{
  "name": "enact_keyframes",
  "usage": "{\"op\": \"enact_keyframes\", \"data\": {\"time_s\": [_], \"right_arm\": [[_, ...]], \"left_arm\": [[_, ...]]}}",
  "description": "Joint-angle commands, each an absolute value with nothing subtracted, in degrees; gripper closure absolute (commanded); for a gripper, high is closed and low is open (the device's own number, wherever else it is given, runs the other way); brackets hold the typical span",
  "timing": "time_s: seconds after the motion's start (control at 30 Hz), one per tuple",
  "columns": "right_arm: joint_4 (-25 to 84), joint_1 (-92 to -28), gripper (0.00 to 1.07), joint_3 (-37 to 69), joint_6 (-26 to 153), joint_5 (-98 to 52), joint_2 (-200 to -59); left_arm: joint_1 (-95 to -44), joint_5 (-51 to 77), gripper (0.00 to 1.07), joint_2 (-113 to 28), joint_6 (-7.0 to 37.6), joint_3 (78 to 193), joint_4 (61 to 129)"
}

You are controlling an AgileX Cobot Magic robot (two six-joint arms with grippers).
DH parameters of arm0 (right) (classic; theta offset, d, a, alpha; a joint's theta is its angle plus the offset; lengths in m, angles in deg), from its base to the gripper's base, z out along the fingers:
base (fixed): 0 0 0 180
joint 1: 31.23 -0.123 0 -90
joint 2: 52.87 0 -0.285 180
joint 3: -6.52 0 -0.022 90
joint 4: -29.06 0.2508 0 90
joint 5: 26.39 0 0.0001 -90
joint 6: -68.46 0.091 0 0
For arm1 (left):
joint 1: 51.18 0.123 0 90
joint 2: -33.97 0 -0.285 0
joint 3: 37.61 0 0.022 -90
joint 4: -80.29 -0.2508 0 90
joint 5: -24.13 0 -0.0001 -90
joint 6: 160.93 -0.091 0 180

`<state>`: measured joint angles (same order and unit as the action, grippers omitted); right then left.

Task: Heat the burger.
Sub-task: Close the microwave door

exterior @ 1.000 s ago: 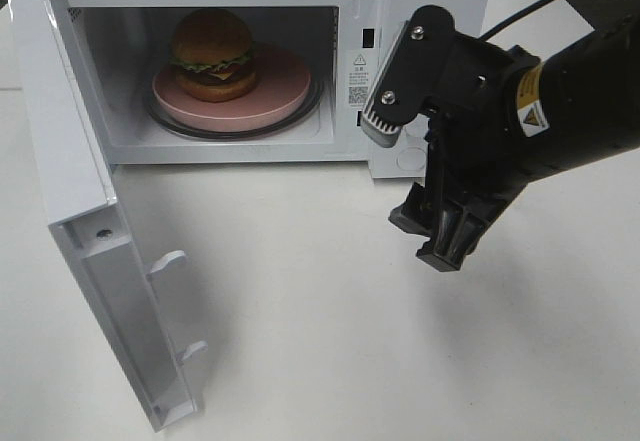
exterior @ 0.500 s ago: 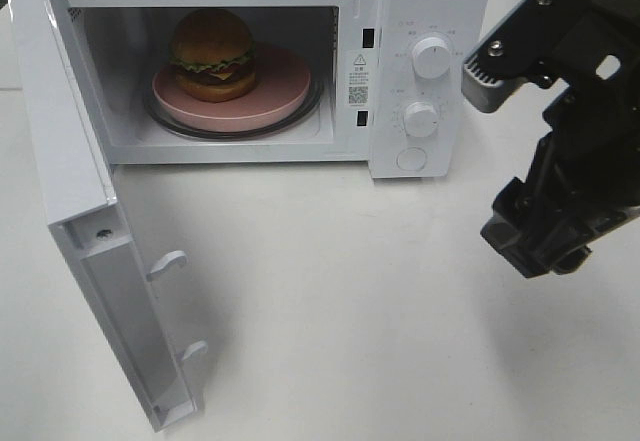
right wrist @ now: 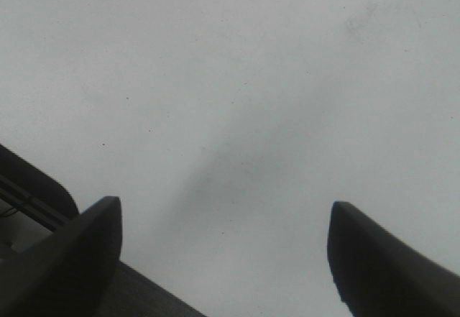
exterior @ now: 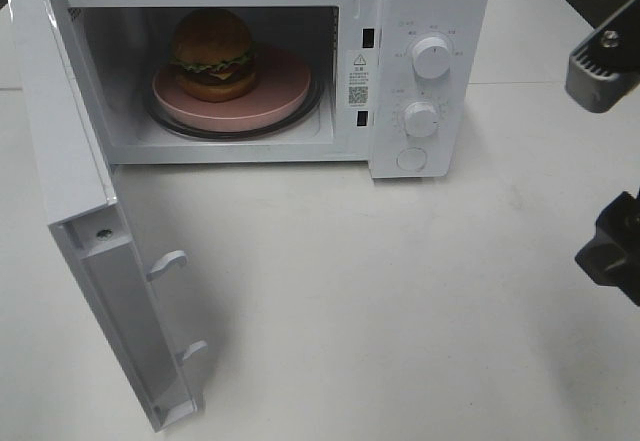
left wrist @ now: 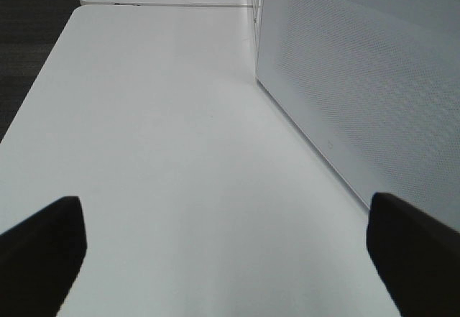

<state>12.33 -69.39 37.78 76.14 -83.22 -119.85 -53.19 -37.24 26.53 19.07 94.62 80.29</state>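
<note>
Burger (exterior: 211, 53) sits on pink plate (exterior: 285, 86) inside microwave (exterior: 425, 1), door (exterior: 60, 161) swung wide. Right gripper (right wrist: 223, 238) off microwave's dial side, fingers spread. Left gripper (left wrist: 226, 238) near microwave's dotted white panel (left wrist: 359, 80), fingers spread too.

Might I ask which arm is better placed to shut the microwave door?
Left, probably: the open left claw is beside the outer face of the swung-open white microwave door; the right claw is far off right.

White matte tabletop (exterior: 380, 301). One item stands directly on it: a white microwave (exterior: 428, 11), set toward the far side. Its door (exterior: 70, 171) is swung open at the left, over the tabletop.
</note>
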Motion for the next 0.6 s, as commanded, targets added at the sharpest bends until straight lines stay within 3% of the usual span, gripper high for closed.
{"op": "enact_keyframes", "data": {"time_s": [0.03,0.47,0.6], "right_arm": [[12.21,-69.28,0.31,37.95,76.89,-84.54,-117.73],[14.16,-67.21,0.31,38.41,78.38,-87.64,-110.11],[17.14,-59.59,0.31,41.96,77.34,-87.46,-107.3]], "left_arm": [[-52.96,-37.12,0.08,27.39,19.07,94.68,80.64],[-52.96,-37.12,0.08,27.39,19.07,94.68,80.64],[-52.96,-37.12,0.08,27.39,19.07,94.68,80.64]]}}
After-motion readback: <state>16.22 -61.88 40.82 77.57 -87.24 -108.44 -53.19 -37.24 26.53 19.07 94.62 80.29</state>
